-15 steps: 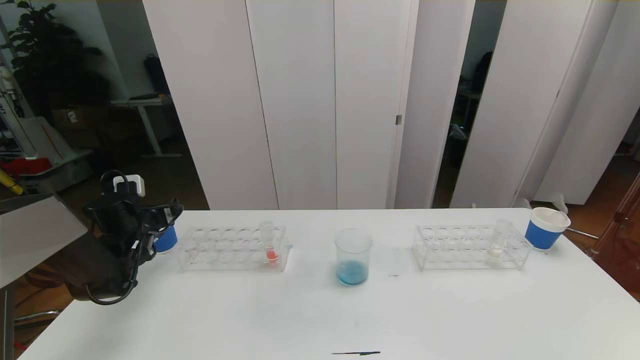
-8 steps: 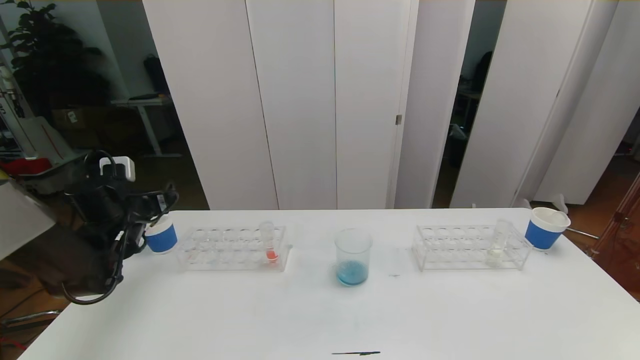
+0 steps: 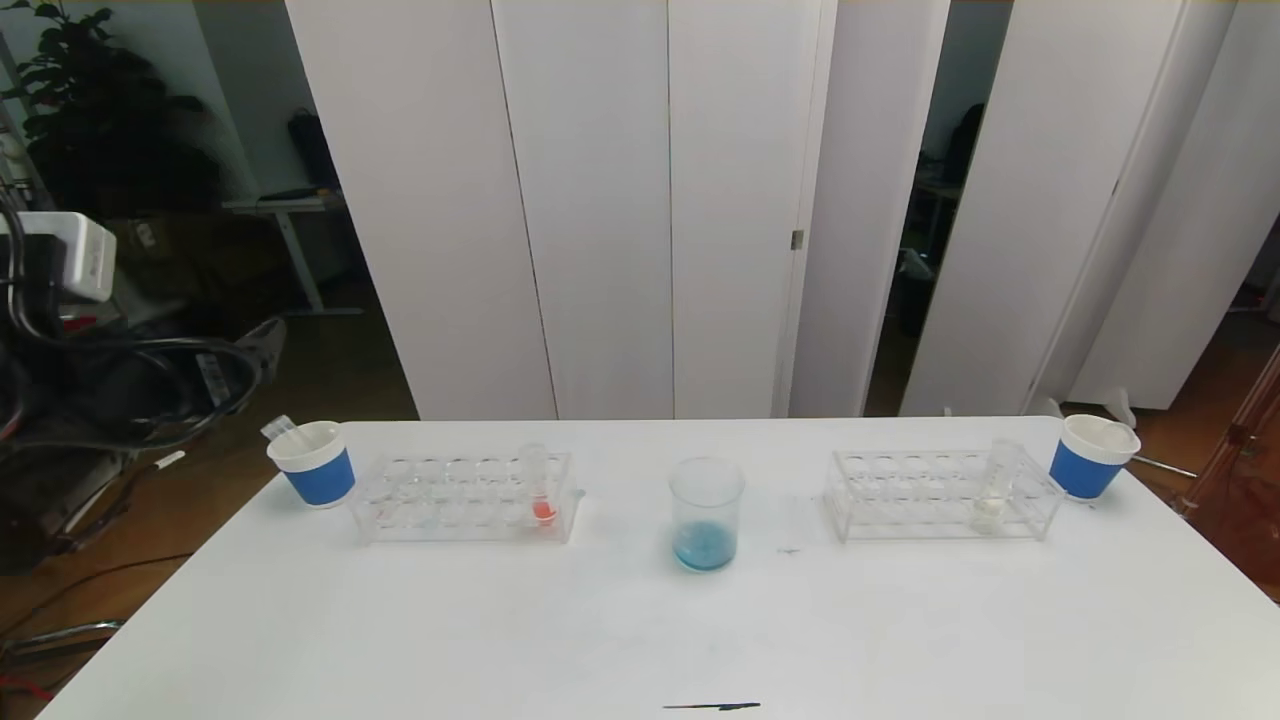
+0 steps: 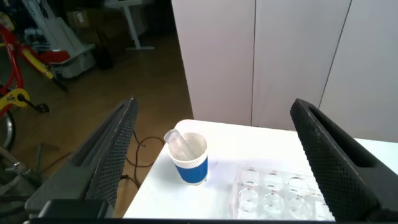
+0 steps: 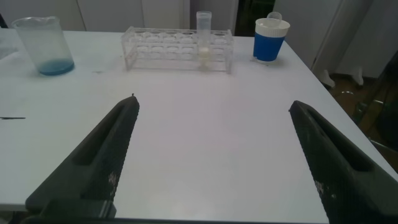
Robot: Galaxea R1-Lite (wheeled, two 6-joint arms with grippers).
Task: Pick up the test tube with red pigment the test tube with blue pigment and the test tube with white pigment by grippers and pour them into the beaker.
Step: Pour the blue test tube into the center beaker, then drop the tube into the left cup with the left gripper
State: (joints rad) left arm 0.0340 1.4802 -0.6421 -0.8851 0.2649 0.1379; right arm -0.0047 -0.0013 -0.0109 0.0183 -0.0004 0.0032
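In the middle of the head view stands the clear glass beaker [image 3: 707, 513] with blue liquid at its bottom. To its left, a clear plastic rack [image 3: 465, 497] holds the tube with red pigment [image 3: 540, 485]; to its right, the tube with white pigment [image 3: 995, 487] stands in another rack [image 3: 942, 494]. At the left, a blue paper cup [image 3: 312, 463] holds an emptied tube.

In the left wrist view, the left gripper [image 4: 227, 162] has its jaws spread wide above that cup [image 4: 189, 158].

In the right wrist view, the right gripper [image 5: 217, 155] is also released, low over the white table [image 5: 205, 130].
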